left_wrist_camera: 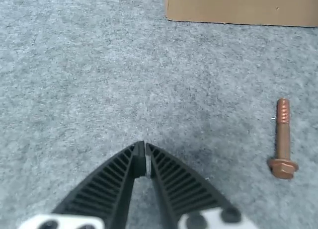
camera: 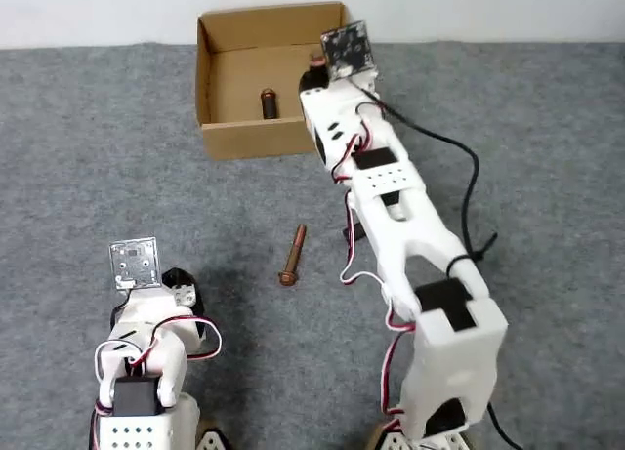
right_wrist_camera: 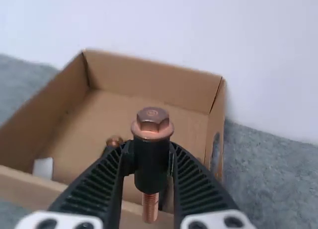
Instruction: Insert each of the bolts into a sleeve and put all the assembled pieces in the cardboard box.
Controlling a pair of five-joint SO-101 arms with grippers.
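Drop risk: the right claw (right_wrist_camera: pixel 149 157) clamps a sleeve (right_wrist_camera: pixel 149 170) with its bolt (right_wrist_camera: pixel 152 124) over the box (right_wrist_camera: pixel 149 82), near one wall. Released here, it may clip the rim and roll out.
Slip risk: tilting could let the bolt slide free.
Box: one assembled piece (camera: pixel 268 104) lies inside.
Table (camera: pixel 98 177): a loose bolt (camera: pixel 292 256) lies well apart from the box.
Left claw (left_wrist_camera: pixel 144 157): pinched together, holding nothing, low over the table.
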